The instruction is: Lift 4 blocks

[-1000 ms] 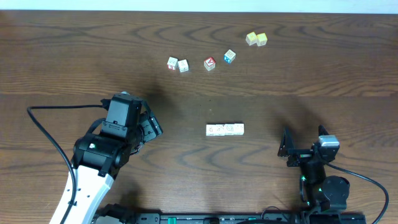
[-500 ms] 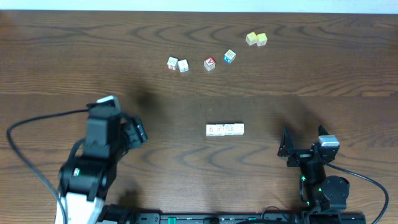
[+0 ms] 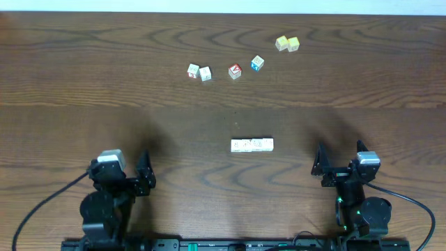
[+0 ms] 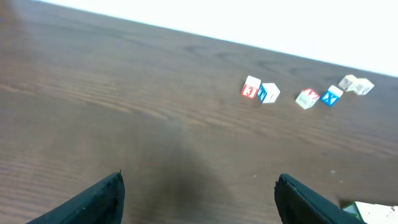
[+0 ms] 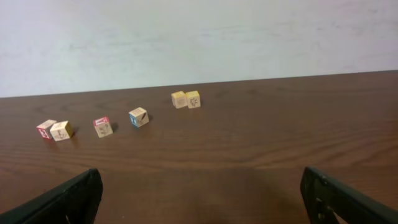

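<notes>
1. Four blocks [image 3: 252, 145] lie touching in a straight row, flat on the middle of the counter [image 3: 83, 70].
2. Left tool [image 3: 145, 172] stands wide, holding nothing, well apart from the row.
3. Right tool [image 3: 318, 166] stands wide and empty, nearer the row.

Row of blocks [image 3: 252, 145] flanked by open table [image 3: 104, 84], other cubes [image 3: 235, 71] well behind, near far edge
</notes>
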You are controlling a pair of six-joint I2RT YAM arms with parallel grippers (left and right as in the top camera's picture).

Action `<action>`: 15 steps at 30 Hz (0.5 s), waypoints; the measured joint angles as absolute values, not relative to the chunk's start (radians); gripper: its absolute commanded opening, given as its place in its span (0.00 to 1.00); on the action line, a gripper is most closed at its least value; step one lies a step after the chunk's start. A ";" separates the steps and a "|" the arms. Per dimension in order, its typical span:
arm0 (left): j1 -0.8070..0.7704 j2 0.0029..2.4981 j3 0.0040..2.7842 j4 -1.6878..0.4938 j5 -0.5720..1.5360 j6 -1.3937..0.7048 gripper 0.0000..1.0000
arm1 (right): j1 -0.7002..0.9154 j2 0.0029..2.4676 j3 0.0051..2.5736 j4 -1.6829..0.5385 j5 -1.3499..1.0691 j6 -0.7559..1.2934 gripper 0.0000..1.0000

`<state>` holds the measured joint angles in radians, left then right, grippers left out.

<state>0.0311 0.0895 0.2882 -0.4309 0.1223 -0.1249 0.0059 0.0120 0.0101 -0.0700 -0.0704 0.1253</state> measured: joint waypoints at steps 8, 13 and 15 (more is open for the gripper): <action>0.038 0.011 0.179 -0.302 0.126 -0.115 0.78 | 0.006 0.012 0.010 -0.070 -0.070 0.125 0.99; 0.038 0.010 0.113 -0.202 0.133 -0.109 0.77 | 0.006 0.012 0.010 -0.070 -0.070 0.125 0.99; 0.038 0.010 0.087 -0.167 0.134 -0.107 0.77 | 0.006 0.012 0.010 -0.070 -0.070 0.125 0.99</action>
